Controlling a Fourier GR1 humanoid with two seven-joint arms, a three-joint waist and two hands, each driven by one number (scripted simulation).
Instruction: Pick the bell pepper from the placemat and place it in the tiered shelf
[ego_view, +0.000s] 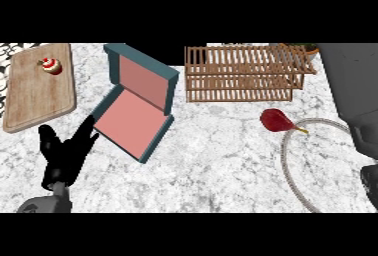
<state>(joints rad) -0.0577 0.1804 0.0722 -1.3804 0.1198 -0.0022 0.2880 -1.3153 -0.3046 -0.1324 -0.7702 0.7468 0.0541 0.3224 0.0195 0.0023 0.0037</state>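
Resting open near the counter's lower-left corner, the left hand (65, 152) holds nothing; the right hand is just in view. The pepper (277, 120) lies on the mat's (289, 165) upper-left rim, untouched. Next comes reaching it, then the shelf (244, 75) behind.
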